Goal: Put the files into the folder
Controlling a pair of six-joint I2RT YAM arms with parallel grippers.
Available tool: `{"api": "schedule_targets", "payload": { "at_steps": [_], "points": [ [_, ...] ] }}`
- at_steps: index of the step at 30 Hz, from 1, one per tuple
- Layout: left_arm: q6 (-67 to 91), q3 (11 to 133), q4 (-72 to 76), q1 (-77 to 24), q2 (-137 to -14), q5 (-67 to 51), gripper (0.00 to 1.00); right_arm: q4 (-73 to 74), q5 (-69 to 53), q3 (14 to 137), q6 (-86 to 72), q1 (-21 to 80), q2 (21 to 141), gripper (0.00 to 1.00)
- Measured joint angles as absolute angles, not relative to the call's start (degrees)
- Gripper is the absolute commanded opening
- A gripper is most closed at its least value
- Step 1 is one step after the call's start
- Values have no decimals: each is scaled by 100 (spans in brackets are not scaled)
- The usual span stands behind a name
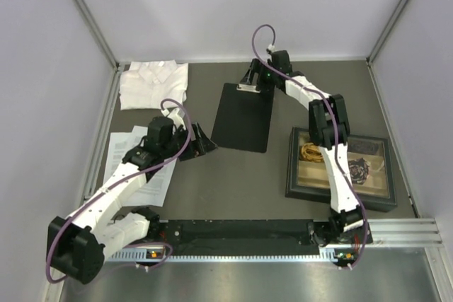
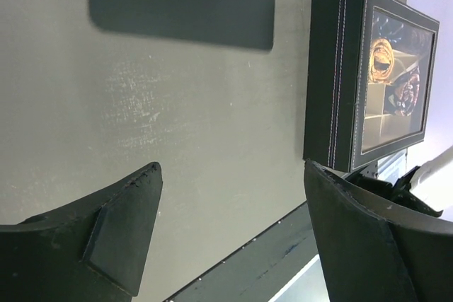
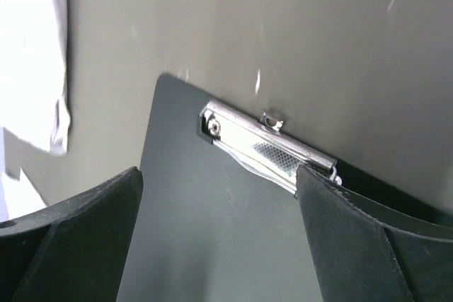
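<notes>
The folder (image 1: 242, 117) is a flat black board lying mid-table, its silver clip (image 1: 249, 85) at the far short edge. My right gripper (image 1: 253, 79) hovers open over that clip end. In the right wrist view the folder (image 3: 212, 210) fills the space between the fingers and the clip (image 3: 265, 148) runs up to the right finger. The files (image 1: 119, 152), white printed sheets, lie at the left, partly under my left arm. My left gripper (image 1: 205, 138) stands open just left of the folder's near corner, with only bare table between its fingers (image 2: 120, 224). The folder (image 2: 180, 5) shows beyond them.
A folded white shirt (image 1: 153, 83) lies at the back left, with its edge (image 3: 32, 54) in the right wrist view. A dark-framed tray (image 1: 340, 167) of small items sits at the right, beside the right arm. The same tray (image 2: 368, 68) shows in the left wrist view.
</notes>
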State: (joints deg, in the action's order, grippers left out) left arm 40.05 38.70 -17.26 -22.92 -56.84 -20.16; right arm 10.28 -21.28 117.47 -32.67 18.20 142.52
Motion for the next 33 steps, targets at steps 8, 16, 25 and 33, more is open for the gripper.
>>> {"api": "schedule_targets", "payload": {
  "at_steps": [8, 16, 25, 33],
  "points": [
    [4084, 3933, -1870, -2292, -5645, -1852, 83, 733, -2287, 9391, -3885, 2097, 12816, 85],
    [4167, 3879, -1844, -2292, -6154, -1553, 78, 126, -1732, 7234, -5299, 3061, 11463, 85],
    [4228, 3382, -1684, -2292, -6545, -1734, 70, 764, -1302, 6705, -4866, 3638, 10770, 95],
    [4654, 3146, -1918, -2335, -6342, -1798, 72, 1750, -1122, 8237, -2355, 3623, 10901, 98]
  ]
}}
